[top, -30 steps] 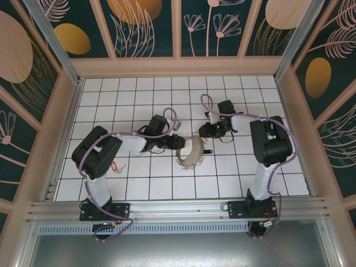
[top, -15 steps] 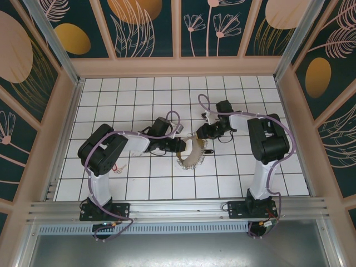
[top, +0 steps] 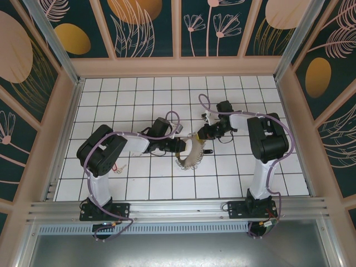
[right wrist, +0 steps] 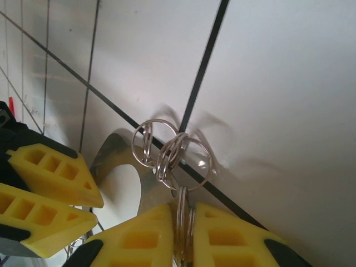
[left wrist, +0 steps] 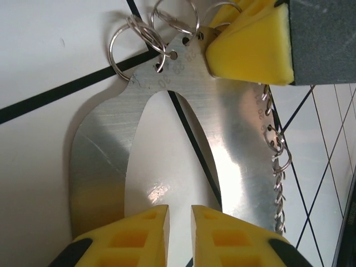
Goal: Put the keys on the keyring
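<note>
Right claw [right wrist: 182,218] closed onto the keyring [left wrist: 239,156], left arm [top: 133,143] already at it

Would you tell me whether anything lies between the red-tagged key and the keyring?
Nothing visible does: bare tiles separate the red-tagged key from the keyring, which only the right gripper pinches.

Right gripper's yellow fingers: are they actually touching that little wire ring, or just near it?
Touching. The right wrist view shows the right gripper with its fingers pinching the wire ring between them, with no gap on either side.
</note>
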Robot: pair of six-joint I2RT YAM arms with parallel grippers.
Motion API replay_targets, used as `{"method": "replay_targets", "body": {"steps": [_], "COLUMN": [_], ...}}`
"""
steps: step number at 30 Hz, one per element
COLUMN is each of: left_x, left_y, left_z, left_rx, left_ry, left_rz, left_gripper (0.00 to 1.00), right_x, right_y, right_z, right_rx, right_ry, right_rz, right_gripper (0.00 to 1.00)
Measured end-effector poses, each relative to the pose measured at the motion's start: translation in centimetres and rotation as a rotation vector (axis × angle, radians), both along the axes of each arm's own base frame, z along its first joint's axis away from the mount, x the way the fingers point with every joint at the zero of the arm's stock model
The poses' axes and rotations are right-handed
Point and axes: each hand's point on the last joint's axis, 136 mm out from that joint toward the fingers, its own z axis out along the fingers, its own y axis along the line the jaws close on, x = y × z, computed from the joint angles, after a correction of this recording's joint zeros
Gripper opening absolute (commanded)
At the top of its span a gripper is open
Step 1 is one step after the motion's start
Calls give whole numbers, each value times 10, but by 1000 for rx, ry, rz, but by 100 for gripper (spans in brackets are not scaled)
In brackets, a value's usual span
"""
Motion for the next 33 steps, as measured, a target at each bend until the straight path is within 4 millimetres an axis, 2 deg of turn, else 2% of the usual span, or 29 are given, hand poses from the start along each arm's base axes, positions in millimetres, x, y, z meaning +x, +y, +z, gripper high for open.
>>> {"method": "replay_targets", "body": {"steps": [3,5,9,10,12,13,15,19,22,24,29,33], "left_x": [6,14,32,38,48,53,57,55,53,55,53,47], "left_y": [3,7,19,25,40,51,73,110,120,115,80,62], "left_z": [10,26,83,101,130,143,162,184,188,185,181,174], "left_rx": [7,7,-30,-43,-62,-66,-63,-63,-72,-65,-93,-132], "left_ry": [-47,-104,-265,-312,-401,-448,-519,-603,-624,-607,-552,-491], "left_rz": [29,58,139,169,234,284,382,545,553,509,320,204], "left_gripper": [32,37,47,56,92,99,99,99,98,87,80,69], "right_x": [-4,-8,-9,-9,-6,-5,-4,-2,-1,0,2,2], "right_y": [3,3,2,2,1,0,0,2,4,5,8,9], "right_z": [6,13,41,51,71,82,102,136,153,163,180,188], "right_rx": [30,49,103,121,156,177,213,280,325,351,398,415], "right_ry": [4,-8,-88,-126,-206,-250,-321,-435,-491,-516,-559,-576], "right_rz": [9,12,7,6,5,5,6,8,7,3,5,7], "right_gripper": [2,1,0,0,0,0,0,0,0,0,0,0]}}
